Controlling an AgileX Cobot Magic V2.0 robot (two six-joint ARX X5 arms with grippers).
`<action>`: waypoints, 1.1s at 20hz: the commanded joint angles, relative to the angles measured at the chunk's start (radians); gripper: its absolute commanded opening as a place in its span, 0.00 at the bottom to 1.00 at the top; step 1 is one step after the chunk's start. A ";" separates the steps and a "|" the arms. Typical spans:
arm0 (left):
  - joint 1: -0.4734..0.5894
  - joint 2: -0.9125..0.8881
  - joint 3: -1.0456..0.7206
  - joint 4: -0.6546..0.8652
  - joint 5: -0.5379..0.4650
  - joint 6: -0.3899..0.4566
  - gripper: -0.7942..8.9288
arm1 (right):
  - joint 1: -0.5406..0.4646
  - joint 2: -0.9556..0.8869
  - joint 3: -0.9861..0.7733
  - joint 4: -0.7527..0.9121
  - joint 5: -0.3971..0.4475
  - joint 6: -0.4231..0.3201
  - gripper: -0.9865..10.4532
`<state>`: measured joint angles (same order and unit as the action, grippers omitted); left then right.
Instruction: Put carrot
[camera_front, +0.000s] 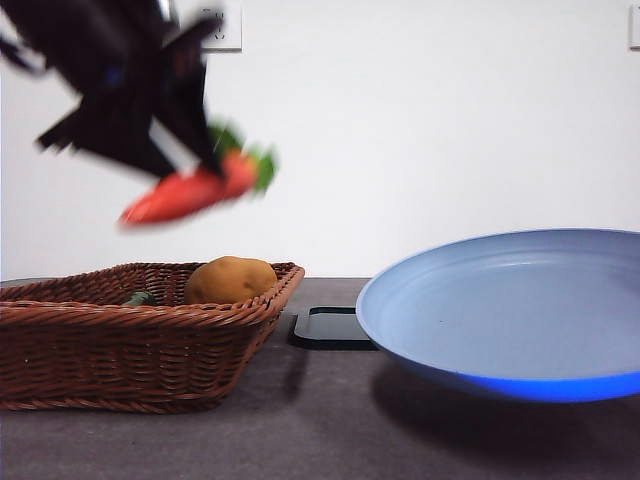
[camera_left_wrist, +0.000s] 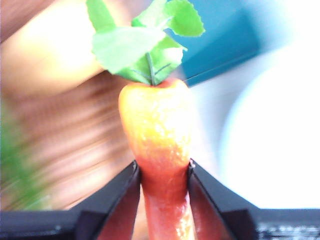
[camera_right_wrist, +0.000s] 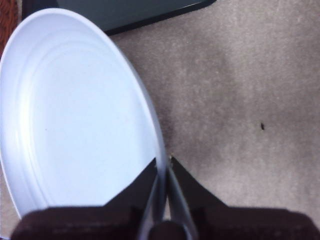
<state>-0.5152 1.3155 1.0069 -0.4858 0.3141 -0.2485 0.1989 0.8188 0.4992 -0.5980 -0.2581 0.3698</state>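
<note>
Overhead, left gripper (camera_front: 205, 165) clamps carrot (camera_front: 190, 190); right gripper (camera_right_wrist: 164, 175) pinches plate (camera_right_wrist: 65, 115) rim

The carrot (camera_left_wrist: 157, 135) has a glossy, finely dimpled plastic-like skin; its leaves (camera_left_wrist: 145, 45) look like thin matt sheet with printed veins. The basket (camera_front: 130, 345) is woven brown wicker, rough and ribbed. The potato (camera_front: 230, 280) shows a dull, slightly mottled skin. The plate (camera_front: 500, 320) is smooth, pale blue, with a soft sheen. The surface (camera_right_wrist: 240, 100) is covered in grey, matt, felt-like fabric. The left end effector (camera_left_wrist: 164, 175) has smooth black jaws, as does the right end effector (camera_right_wrist: 164, 172).
</note>
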 joint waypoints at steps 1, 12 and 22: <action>-0.073 -0.004 0.017 0.117 0.171 -0.055 0.17 | 0.005 0.004 0.014 0.013 -0.037 0.000 0.09; -0.403 0.264 0.017 0.300 -0.002 -0.074 0.17 | 0.036 0.006 0.014 -0.034 -0.136 0.016 0.09; -0.408 0.295 0.018 0.278 0.008 -0.043 0.35 | 0.040 0.006 0.014 -0.056 -0.136 0.016 0.09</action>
<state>-0.9119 1.6009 1.0107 -0.2150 0.3187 -0.3042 0.2359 0.8196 0.4992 -0.6624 -0.3897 0.3779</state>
